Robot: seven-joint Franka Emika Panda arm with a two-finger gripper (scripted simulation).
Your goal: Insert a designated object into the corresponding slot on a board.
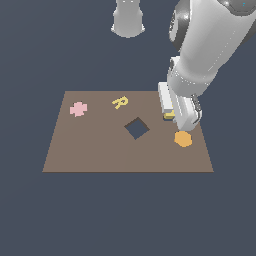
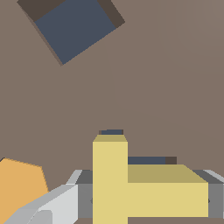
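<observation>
Board [image 1: 100, 150]: one, flat and brown, lying on the dark worktop [image 1: 30, 215]. Pieces counted from the exterior view's left: one pink cross-like piece [image 1: 78, 109] near the far left corner; one small yellow letter R [image 1: 120, 103] by the far edge; one dark diamond-turned square cutout [image 1: 136, 128] about mid-board; one yellow T-shaped block [image 1: 169, 115], mostly hidden behind the gripper [image 1: 181, 120]; one orange hexagon [image 1: 183, 139] near the right edge, just below the gripper. One arm, reaching down from the upper right.

Seen through the wrist view: yellow T-shaped block [image 2: 131, 183] gripped between the jaws, spread wide on the back of its crossbar and the tip of its stem, grey pads [image 2: 85, 199] pressed against it. Dark slivers of one T-shaped slot [image 2: 146, 160] visible just beyond the block's edges, block directly over it and slightly offset; whether seated or raised, could not be told. Hexagon [image 2: 22, 188] close beside one finger. Square cutout [image 2: 74, 26] well apart.

Wide bare board along the near edge and between cross and square; little room between gripper, hexagon and the right edge.
</observation>
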